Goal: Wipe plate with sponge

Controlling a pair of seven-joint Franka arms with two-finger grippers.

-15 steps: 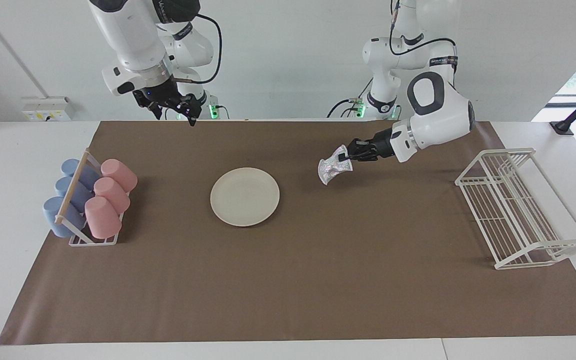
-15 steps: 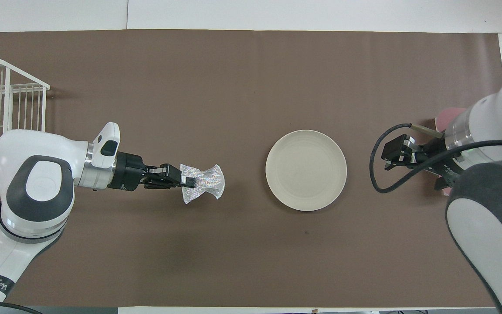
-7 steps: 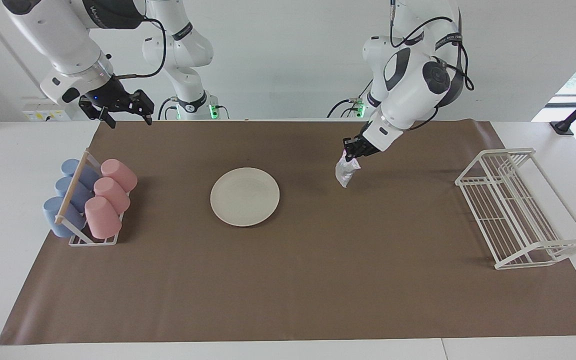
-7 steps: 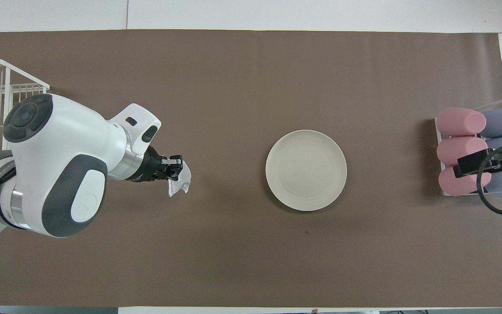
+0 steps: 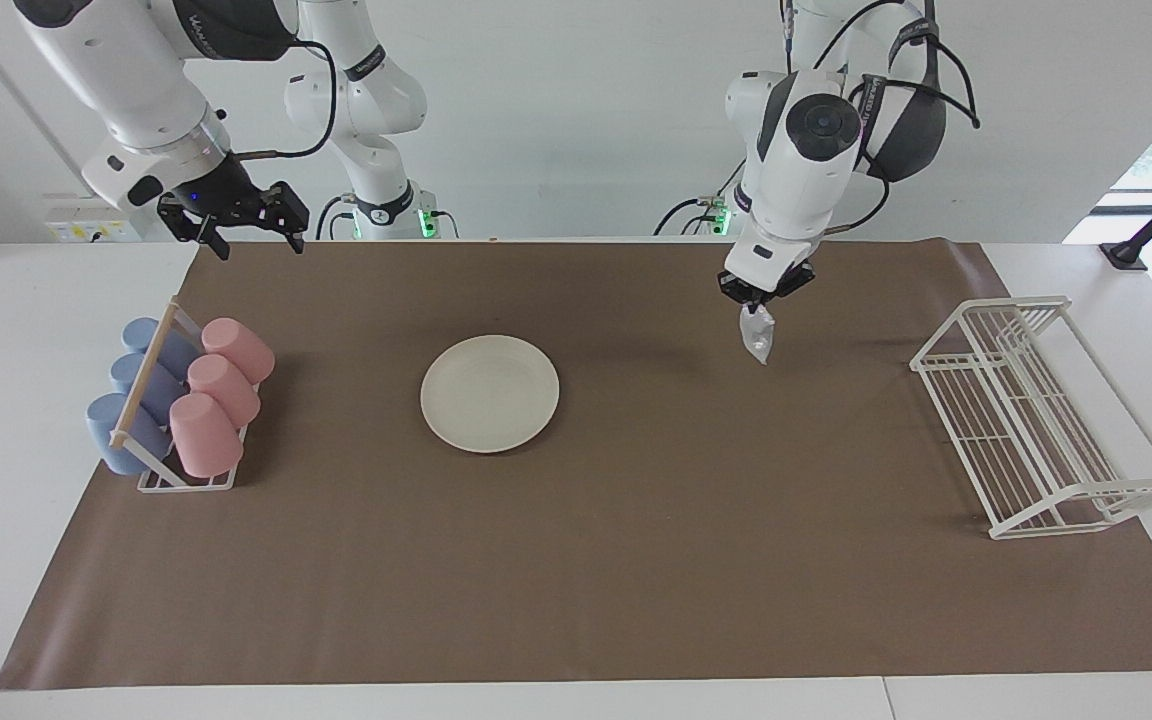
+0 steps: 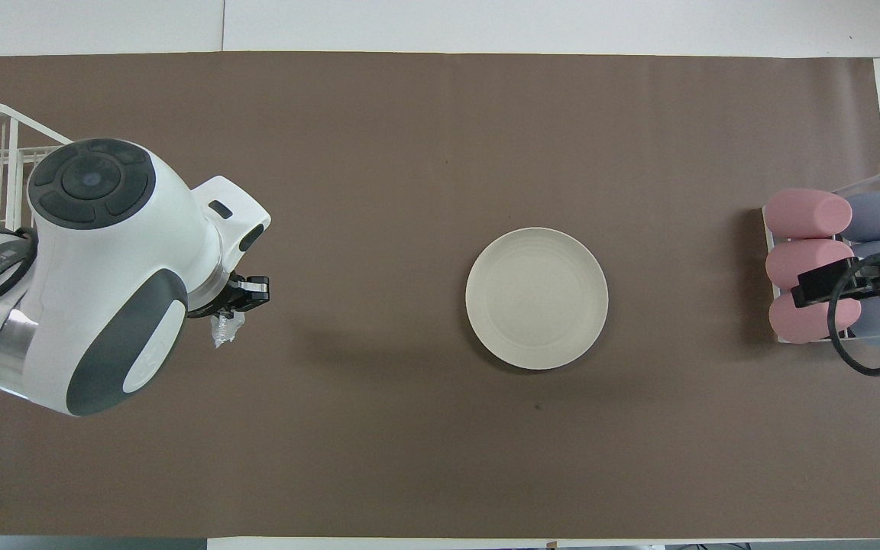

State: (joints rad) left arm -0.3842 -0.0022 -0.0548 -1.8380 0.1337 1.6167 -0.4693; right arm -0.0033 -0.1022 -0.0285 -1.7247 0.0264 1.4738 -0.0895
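One corner only: my left hand [image 5: 762, 297] is pinching the sponge [image 5: 756, 340], dangling over the mat, well apart from the plate [image 5: 489, 392] mid-desk. Risking slippage while swinging. Right hand [image 5: 248, 229] is waiting open.

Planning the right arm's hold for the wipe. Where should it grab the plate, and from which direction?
Hedged: pinch the rim. The plate lies flat on the brown mat, so only its shallow raised edge offers a hold. Come from the right arm's end of the table, where the open right gripper hangs near the cup rack. That leaves the left gripper, shut on the sponge, free access.
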